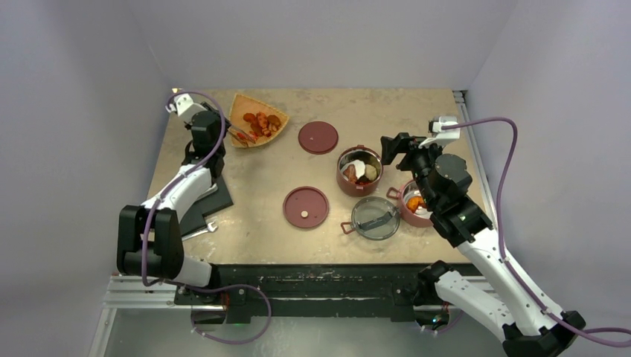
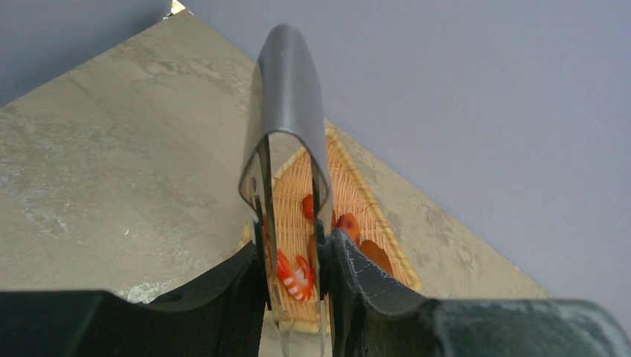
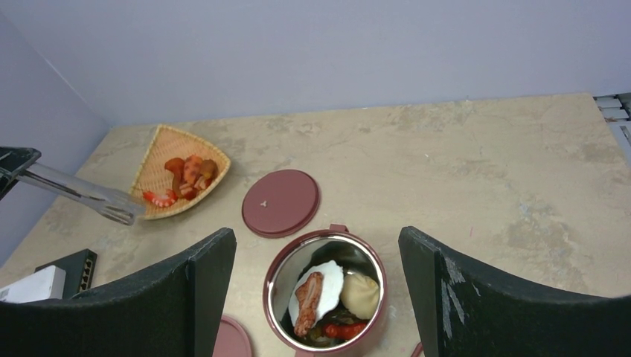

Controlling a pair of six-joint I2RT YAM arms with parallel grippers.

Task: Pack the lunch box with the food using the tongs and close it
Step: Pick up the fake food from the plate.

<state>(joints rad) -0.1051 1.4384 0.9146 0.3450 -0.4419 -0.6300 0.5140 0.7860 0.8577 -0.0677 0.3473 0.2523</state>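
top view: the left gripper (image 1: 225,134), part-closed, clamps the long silvery metal tongs (image 1: 239,137), angled over the orange woven fan-shaped tray (image 1: 239,104) to reach the small orange and red food pieces (image 1: 262,123). the round dark-red steel-lined lunch box bowls (image 1: 359,172) stand uncovered on the tabletop (image 1: 260,178), ready for filling.
left wrist view: a red piece shows between the tongs' arms; whether it is pinched i cannot tell.
right wrist view: the right gripper (image 3: 316,238), wide open and empty, hovers above a part-filled bowl.

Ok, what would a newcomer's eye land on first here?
The left gripper clamping the silvery tongs, tips at the woven tray of orange-red food, far left. Then the open right gripper poised close to a dark-red bowl already holding food, right of centre.
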